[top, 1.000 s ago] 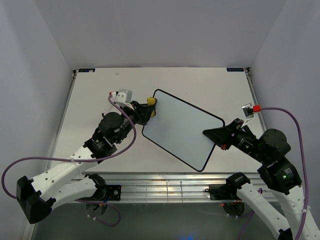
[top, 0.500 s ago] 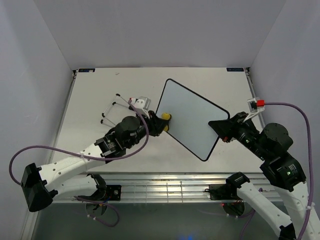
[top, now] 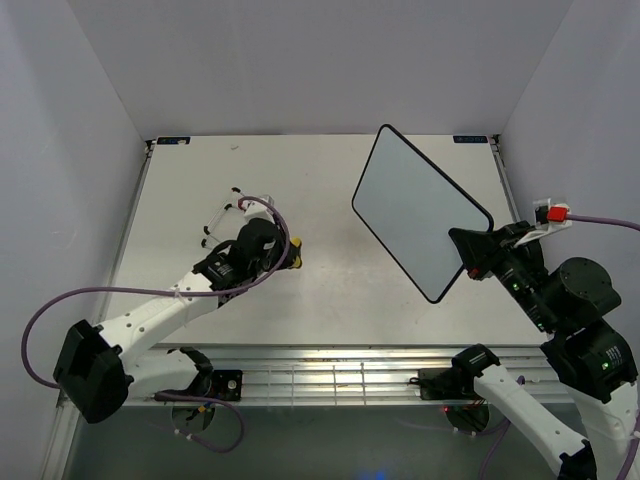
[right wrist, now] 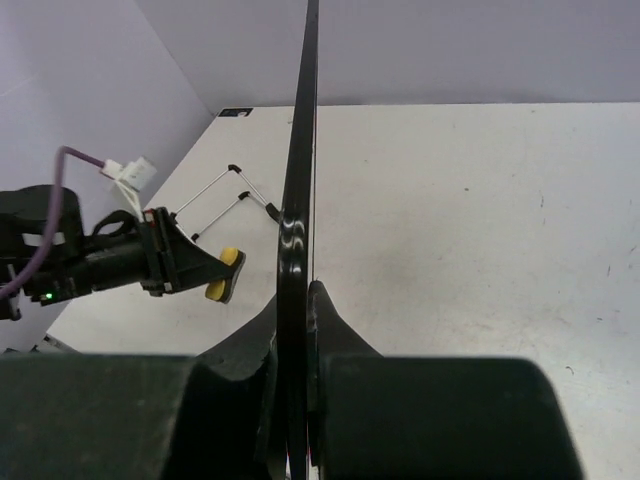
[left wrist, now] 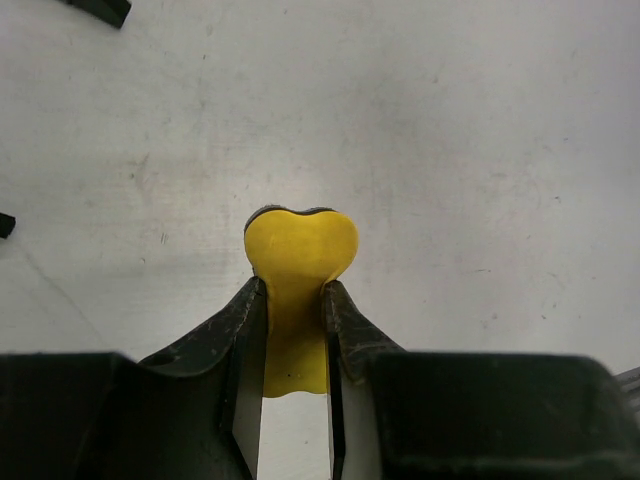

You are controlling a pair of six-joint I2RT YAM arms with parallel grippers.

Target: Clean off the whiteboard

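The whiteboard [top: 420, 208] is plain white with a thin black rim. It is lifted off the table at the right and tilted, and my right gripper [top: 471, 264] is shut on its near corner. The right wrist view shows the whiteboard [right wrist: 301, 170] edge-on, clamped in my right gripper [right wrist: 300, 296]. My left gripper [top: 288, 256] is low over the table at centre-left, shut on the small yellow eraser [top: 297, 256], well apart from the board. In the left wrist view the eraser [left wrist: 300, 243] sticks out past my left gripper [left wrist: 294, 292].
A thin wire stand [top: 224, 214] with black tips lies on the table just behind the left wrist, and shows as the wire stand [right wrist: 222, 188] in the right wrist view. White walls close in the table [top: 330, 290] on three sides. A metal rail [top: 330, 375] runs along the near edge.
The right arm has lifted the whiteboard up and away to the far right. The left arm has drawn back to the left with the eraser and no longer touches the board.
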